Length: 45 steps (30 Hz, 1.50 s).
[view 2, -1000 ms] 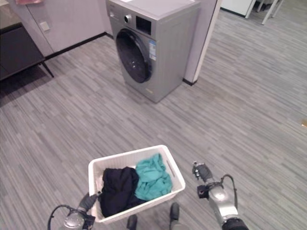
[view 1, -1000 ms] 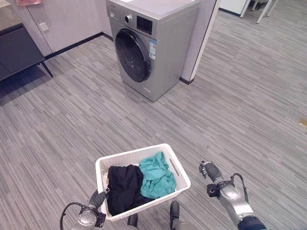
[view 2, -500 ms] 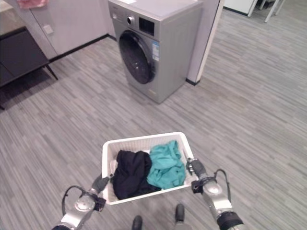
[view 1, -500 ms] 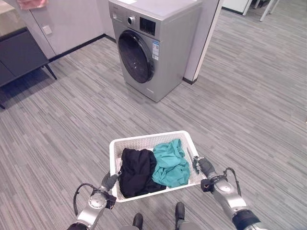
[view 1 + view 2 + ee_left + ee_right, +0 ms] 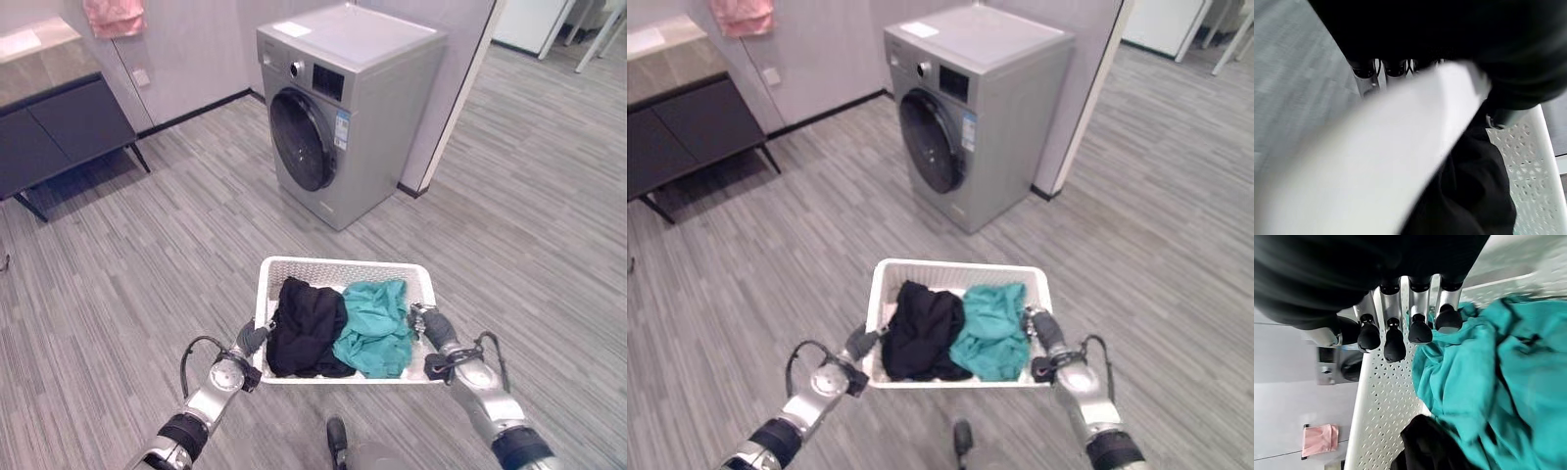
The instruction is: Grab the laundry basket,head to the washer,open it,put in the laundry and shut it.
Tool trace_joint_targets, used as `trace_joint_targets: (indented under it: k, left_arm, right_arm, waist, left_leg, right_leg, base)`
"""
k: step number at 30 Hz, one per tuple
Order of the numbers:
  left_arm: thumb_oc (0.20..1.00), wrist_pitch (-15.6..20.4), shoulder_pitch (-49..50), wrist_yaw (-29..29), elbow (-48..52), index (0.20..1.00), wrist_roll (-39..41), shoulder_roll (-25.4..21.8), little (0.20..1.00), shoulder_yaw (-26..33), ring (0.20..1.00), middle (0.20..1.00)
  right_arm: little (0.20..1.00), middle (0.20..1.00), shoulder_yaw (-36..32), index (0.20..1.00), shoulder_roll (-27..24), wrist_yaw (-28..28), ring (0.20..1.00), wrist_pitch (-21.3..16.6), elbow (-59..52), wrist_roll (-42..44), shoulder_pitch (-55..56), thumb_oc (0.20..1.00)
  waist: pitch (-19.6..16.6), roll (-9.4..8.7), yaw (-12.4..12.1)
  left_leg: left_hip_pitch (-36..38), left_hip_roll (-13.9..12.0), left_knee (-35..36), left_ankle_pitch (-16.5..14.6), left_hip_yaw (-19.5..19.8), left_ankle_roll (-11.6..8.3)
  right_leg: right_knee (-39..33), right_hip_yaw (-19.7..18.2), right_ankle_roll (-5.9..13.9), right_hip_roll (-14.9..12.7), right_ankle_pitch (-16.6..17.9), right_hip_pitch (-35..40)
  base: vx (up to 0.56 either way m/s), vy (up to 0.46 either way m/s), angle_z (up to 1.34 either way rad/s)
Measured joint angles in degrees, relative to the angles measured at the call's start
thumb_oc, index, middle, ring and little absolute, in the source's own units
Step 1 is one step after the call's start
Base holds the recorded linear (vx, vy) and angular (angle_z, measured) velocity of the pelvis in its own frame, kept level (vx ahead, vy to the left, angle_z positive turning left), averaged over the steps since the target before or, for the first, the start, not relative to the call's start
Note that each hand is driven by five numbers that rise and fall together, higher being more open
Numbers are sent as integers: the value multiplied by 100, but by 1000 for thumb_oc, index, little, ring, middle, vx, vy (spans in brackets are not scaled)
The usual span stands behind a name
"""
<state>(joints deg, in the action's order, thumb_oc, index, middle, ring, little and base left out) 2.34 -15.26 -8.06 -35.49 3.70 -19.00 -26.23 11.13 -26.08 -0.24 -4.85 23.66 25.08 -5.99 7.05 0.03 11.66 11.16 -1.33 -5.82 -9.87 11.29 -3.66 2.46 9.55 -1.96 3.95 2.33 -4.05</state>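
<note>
Left eye view: 1 basket (image 5: 343, 266) (2 garments (image 5: 338, 328)), 1 washer (image 5: 348, 108).

A white laundry basket (image 5: 345, 269) holds black clothes (image 5: 304, 326) and teal clothes (image 5: 375, 325), a hand at each end: left hand (image 5: 252, 340), right hand (image 5: 431, 330). The washer (image 5: 345, 108) stands beyond, door closed.

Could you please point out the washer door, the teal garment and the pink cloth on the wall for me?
washer door (image 5: 302, 140), left eye view, on its dark round glass.
teal garment (image 5: 375, 315), left eye view, mid-fabric, in the basket.
pink cloth (image 5: 115, 16), left eye view, centre of the hanging cloth.
</note>
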Motion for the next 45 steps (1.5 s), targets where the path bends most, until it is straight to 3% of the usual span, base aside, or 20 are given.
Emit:
trace_joint_targets:
  k: [3, 5, 7, 9, 10, 11, 13, 16, 20, 23, 25, 26, 28, 29, 32, 35, 37, 38, 41, 45]
  left_arm:
    - [200, 7, 46, 13, 13, 200, 19, -99, 200, 15, 200, 200]
    - [200, 7, 51, -55, 0, 200, 19, -87, 200, 23, 200, 200]
    - [200, 7, 61, -75, -5, 200, 21, -109, 200, 67, 200, 200]
    - [200, 7, 37, -95, -29, 200, 22, -152, 200, 128, 200, 200]
    - [200, 6, 39, -102, -49, 200, 22, -229, 200, 112, 200, 200]
    - [200, 6, 39, -89, -50, 200, 21, -333, 200, 89, 200, 200]
    - [200, 6, 66, -85, -49, 200, 22, -420, 200, 83, 200, 200]
    - [200, 6, 131, -65, -49, 200, 31, -427, 200, 44, 200, 200]
    - [200, 7, 139, -61, -51, 200, 31, -397, 200, 14, 200, 200]
    - [200, 13, 215, -47, -53, 200, 34, -299, 200, 7, 200, 200]
    - [200, 15, 291, -40, -58, 200, 34, -248, 200, -57, 200, 200]
    - [200, 17, 291, -39, -60, 200, 34, -233, 200, -109, 200, 200]
    - [200, 17, 289, -38, -60, 200, 33, -322, 200, -110, 200, 200]
    - [200, 17, 309, -38, -56, 200, 33, -337, 200, -111, 200, 200]
    - [200, 16, 300, -59, -56, 200, 29, -567, 200, -66, 200, 200]
    - [200, 6, 390, -106, -53, 200, 31, -784, 200, 45, 200, 200]
    - [200, 5, 414, -182, 9, 200, 28, -756, 200, 138, 200, 200]
    - [200, 5, 466, -197, 73, 200, 23, -792, 200, 215, 200, 200]
    - [200, 5, 527, -181, 128, 200, 26, -937, 200, 478, 200, 200]
    - [200, 5, 589, -191, 111, 200, 46, -800, 200, 619, 200, 200]
  right_arm:
    - [200, 200, -27, 200, 60, -53, 200, -121, -10, -13, -56, 200]
    - [200, 200, -50, 200, 58, -95, 200, -122, -11, -17, 10, 200]
    - [200, 200, -49, 200, 40, -112, 200, -122, -9, -17, 50, 200]
    - [200, 200, -40, 200, 23, -129, 200, -120, -10, -23, 90, 200]
    - [200, 200, -40, 200, 63, -175, 200, -117, -10, -44, 160, 200]
    - [200, 200, -63, 200, 152, -217, 200, -117, -29, -66, 278, 200]
    - [200, 200, -84, 200, 182, -221, 200, -118, -77, -68, 307, 200]
    - [200, 200, -89, 200, 190, -217, 200, -124, -93, -118, 308, 200]
    - [200, 200, -95, 200, 142, -215, 200, -125, -85, -122, 290, 200]
    - [200, 200, -96, 200, 93, -210, 200, -128, -30, -123, 277, 200]
    - [200, 200, -97, 200, 30, -221, 200, -129, -36, -120, 316, 200]
    - [200, 200, -98, 200, 10, -221, 200, -127, -24, -121, 336, 200]
    - [200, 200, -43, 200, 89, -196, 200, -125, -87, -123, 330, 200]
    - [200, 200, -49, 200, 112, -191, 200, -127, -127, -125, 321, 200]
    - [200, 200, -101, 200, 282, -179, 200, -119, -165, -136, 420, 200]
    - [200, 200, -79, 200, 409, -139, 200, -112, -247, -262, 317, 200]
    - [200, 200, -105, 200, 373, -93, 200, -116, -267, -322, 318, 200]
    - [200, 200, -90, 200, 379, -74, 200, -111, -275, -345, 308, 200]
    - [200, 200, -91, 200, 377, -65, 200, -112, -283, -344, 327, 200]
    - [200, 200, -73, 200, 378, -81, 200, -110, -171, -346, 238, 200]
  waist:
    - [-133, -162, -55]
    - [-184, -163, -78]
    - [-250, -92, -157]
    - [-247, -126, -153]
    - [-261, -255, -168]
    - [-268, -507, -171]
    - [-289, -721, -312]
    - [-295, -722, -434]
    - [-248, -586, -519]
    - [-198, -373, -680]
    - [-214, -146, -707]
    - [-223, -99, -720]
    - [-232, -364, -818]
    - [-237, -384, -830]
    - [-207, -421, -806]
    - [-128, -330, -957]
    - [-74, -213, -952]
    - [-70, -214, -1050]
    - [-49, -210, -965]
    - [4, -325, -802]
  left_leg:
    - [9, -19, -675, -25, -259, -325]
    - [-443, 11, -1950, -103, -545, -604]
    - [-905, -29, -2883, 10, -745, -662]
    - [-1157, -67, -3318, 233, -887, -667]
    - [-1261, -344, -3414, 135, -1399, -453]
    - [-1215, -822, -3004, 10, -1927, -242]
    - [-1188, -1145, -2110, 31, -1954, -316]
    - [-1248, -1536, -712, 305, -1562, -714]
    - [-1574, -1689, 737, 935, -904, -755]
    - [-1980, -1437, 967, 1196, -472, -673]
    - [-2063, -1223, 864, 1105, -562, -499]
    - [-2065, -1084, 701, 1293, -591, -404]
    - [-2150, -547, 168, 1377, -1046, -328]
    - [-2108, -374, 141, 1463, -1062, -206]
    - [-1991, 60, 34, 1341, -1123, 219]
    - [-1618, 251, 260, 1210, -1361, 518]
    - [-1316, 356, 545, 1197, -1437, 719]
    - [-1209, 370, 698, 1216, -1540, 731]
    - [-1055, 325, 922, 1255, -1507, 803]
    - [-727, 311, 1107, 1075, -1509, 754]
  right_leg:
    - [205, 55, 165, 2, -408, 255]
    - [96, 10, -9, 30, -424, 462]
    - [186, -145, -308, 79, -445, 427]
    - [189, -231, -409, 57, -491, 414]
    - [191, -315, -503, 14, -526, 450]
    - [176, -335, -569, -39, -569, 523]
    - [123, -518, -560, -105, -555, 537]
    - [81, -728, -406, -141, -572, 656]
    - [-106, -996, -185, -163, -585, 859]
    - [-381, -1338, 47, -268, -625, 1126]
    - [-551, -1443, 287, -425, -708, 1411]
    - [-579, -1526, 411, -568, -786, 1476]
    - [-499, -1769, 492, -1195, -946, 1465]
    - [-342, -1812, 617, -1324, -979, 1384]
    - [612, -1729, 959, -1727, -963, 1152]
    - [2482, -2010, 1234, -1749, -661, 243]
    - [3156, -1926, 1225, -1838, -617, -205]
    - [3112, -1635, 1155, -1906, -785, -366]
    - [1810, -1154, 1024, -1469, -905, -702]
    - [-80, -876, 976, -1171, 44, -1062]
  base:
    - [304, -60, -13]
    - [206, -44, -20]
    - [264, -60, -46]
    - [206, -10, -24]
    - [312, 91, 0]
    - [240, 96, 0]
    - [170, 123, -22]
    - [248, 182, -41]
    - [289, 192, -26]
    - [302, 255, -60]
    - [295, 358, -46]
    - [307, 387, -49]
    - [306, 358, -64]
    - [321, 367, -45]
    - [227, 285, -3]
    - [227, 315, -29]
    - [244, 189, -22]
    - [293, 102, -27]
    - [319, 30, -8]
    - [378, -48, 4]
